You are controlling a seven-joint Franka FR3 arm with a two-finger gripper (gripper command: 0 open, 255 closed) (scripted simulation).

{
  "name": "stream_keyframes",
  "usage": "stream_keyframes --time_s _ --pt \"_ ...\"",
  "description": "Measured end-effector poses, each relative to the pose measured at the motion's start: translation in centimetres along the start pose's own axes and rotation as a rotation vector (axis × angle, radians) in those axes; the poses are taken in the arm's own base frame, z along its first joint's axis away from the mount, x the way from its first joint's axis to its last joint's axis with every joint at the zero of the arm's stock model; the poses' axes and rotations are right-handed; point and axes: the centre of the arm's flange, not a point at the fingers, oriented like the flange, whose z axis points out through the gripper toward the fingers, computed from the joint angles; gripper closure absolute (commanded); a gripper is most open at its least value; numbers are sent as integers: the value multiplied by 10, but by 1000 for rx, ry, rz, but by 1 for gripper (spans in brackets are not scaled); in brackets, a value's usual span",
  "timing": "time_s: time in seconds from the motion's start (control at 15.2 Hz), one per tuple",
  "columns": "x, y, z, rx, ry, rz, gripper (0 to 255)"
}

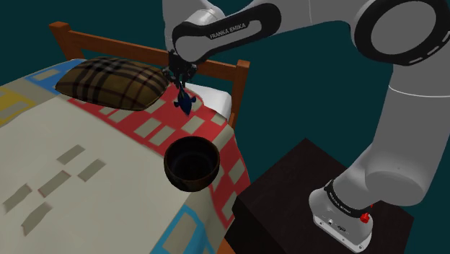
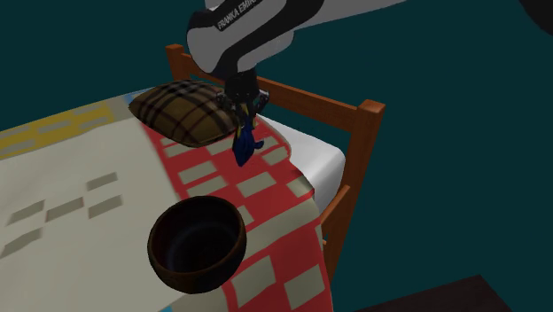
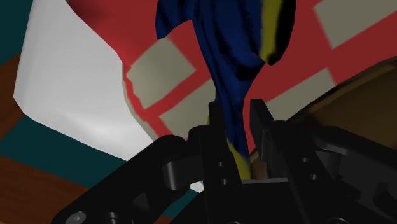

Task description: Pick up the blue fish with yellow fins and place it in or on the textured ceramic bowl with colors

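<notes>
gripper (image 1: 180, 85) (image 2: 247, 113) (image 3: 235, 113): I'm watching its fingers (image 3: 262, 124) pinching the blue fish with yellow fins (image 1: 186, 104) (image 2: 245, 144) (image 3: 228, 57) by the thin end | fish: dangling right under the fingertips, over the red-checked quilt (image 1: 210, 127) (image 2: 221, 183) | bowl (image 1: 191, 163) (image 2: 195, 245): dark, sitting on the quilt well apart from the gripper | plaid pillow (image 1: 108, 81) (image 2: 182, 112): lying just beside it

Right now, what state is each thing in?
gripper: shut on the blue fish.
blue fish: held, hanging over the red-checked quilt.
dark bowl: upright on the quilt, empty.
plaid pillow: lying flat on the quilt.
</notes>
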Motion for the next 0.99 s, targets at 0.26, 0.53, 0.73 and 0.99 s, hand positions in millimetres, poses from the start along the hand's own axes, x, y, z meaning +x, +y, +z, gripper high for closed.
stream_keyframes --time_s 0.26,0.53,0.73,0.99 --pt "4 0 -22 0 0 0 255" --pt "7 1 -42 0 0 0 255" --pt "11 1 -58 0 0 0 255" --pt "15 2 -78 0 0 0 255"
